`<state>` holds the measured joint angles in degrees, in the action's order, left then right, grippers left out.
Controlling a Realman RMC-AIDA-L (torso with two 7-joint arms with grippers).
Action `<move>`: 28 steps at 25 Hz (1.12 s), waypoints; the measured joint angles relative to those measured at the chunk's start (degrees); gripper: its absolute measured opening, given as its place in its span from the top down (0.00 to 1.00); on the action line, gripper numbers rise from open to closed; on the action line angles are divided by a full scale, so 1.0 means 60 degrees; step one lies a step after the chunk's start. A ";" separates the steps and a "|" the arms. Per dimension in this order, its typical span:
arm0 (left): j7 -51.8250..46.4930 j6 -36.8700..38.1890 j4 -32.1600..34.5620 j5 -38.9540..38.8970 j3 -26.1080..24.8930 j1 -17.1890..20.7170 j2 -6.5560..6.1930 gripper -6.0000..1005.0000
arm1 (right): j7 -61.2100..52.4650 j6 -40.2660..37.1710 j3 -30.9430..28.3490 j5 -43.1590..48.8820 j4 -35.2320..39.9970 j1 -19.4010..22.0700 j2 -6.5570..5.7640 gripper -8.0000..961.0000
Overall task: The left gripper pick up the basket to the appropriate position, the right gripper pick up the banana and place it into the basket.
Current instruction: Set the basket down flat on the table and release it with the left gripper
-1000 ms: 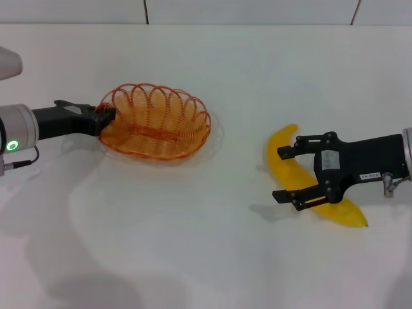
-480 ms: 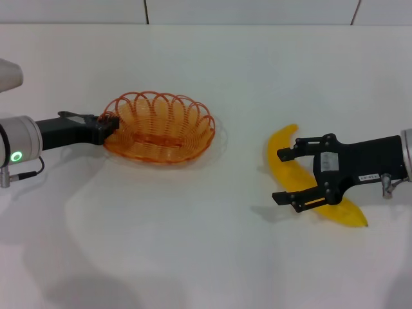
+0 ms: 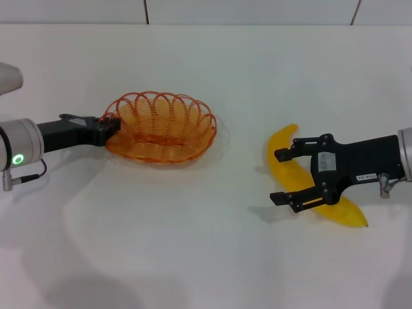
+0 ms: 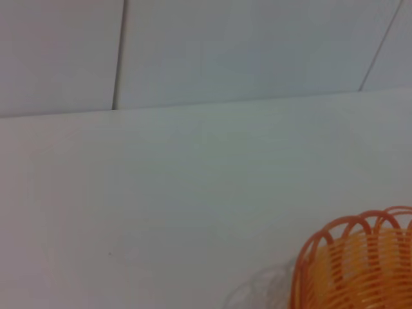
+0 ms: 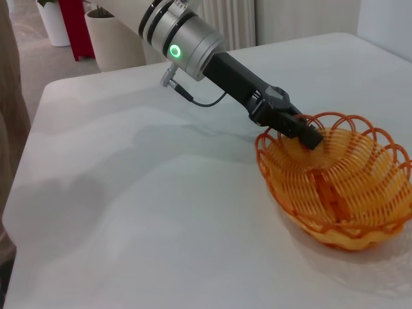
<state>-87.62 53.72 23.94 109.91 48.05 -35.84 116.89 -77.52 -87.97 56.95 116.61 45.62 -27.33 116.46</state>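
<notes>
While the left end effector (image 3: 111,127) pinches the near end of the basket (image 3: 164,128) rim, its fingers clamped onto the orange wire, the basket itself sits low over the white desk (image 3: 193,244), level or nearly so; I can't tell whether its base touches the surface. From the right wrist view the clamp is plain: the black fingers (image 5: 304,131) bite one scalloped loop at the rim. A grip at the edge makes sense to me, since it leaves the whole bowl open for something to be dropped in.

Well off to the basket's right, the right end effector (image 3: 279,177) hangs with its jaws spread wide, both fingers above the banana (image 3: 283,158), not yet closed on it. The banana lies flat on the desk, its curved body running from the fingers back under the palm, with one pointed end poking out beyond the wrist side. Hovering over it crosswise near the middle looks like a sensible setup for a balanced pinch.

My guess is that the basket is being positioned first, so the banana has a settled target.
</notes>
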 joint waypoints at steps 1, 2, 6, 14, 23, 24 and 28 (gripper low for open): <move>0.0000 -0.0002 -0.0002 -0.0039 0.0003 0.0013 0.0000 0.91 | 0.0000 0.0000 0.0000 0.0003 -0.0001 0.0000 0.0000 0.07; 0.0000 -0.0002 -0.0003 -0.0057 0.0004 0.0019 0.0001 0.91 | 0.0000 0.0000 0.0000 0.0007 -0.0001 0.0000 0.0000 0.07; 0.0066 -0.0004 -0.0018 -0.0088 0.0016 0.0049 0.0000 0.91 | -0.0001 0.0000 0.0048 0.0017 -0.0002 -0.0002 0.0000 0.07; 0.0122 -0.0004 -0.0022 -0.0161 0.0046 0.0079 -0.0014 0.91 | 0.0000 0.0018 0.0132 0.0103 -0.0012 -0.0016 0.0000 0.07; 0.0367 0.0019 -0.0015 -0.0184 -0.0022 0.0131 -0.0011 0.79 | -0.0001 0.0029 0.0132 0.0088 -0.0017 -0.0015 0.0013 0.07; 0.0388 0.0034 -0.0009 -0.0184 -0.0021 0.0132 -0.0011 0.76 | 0.0000 0.0030 0.0132 0.0088 -0.0017 -0.0015 0.0013 0.07; 0.0666 0.0147 0.0047 -0.0320 0.0013 0.0131 -0.0020 0.65 | 0.0000 0.0030 0.0132 0.0107 -0.0047 -0.0015 0.0014 0.07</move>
<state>-83.63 54.60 24.22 107.99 48.13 -35.05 116.77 -77.52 -87.80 57.74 117.25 45.34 -27.42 116.54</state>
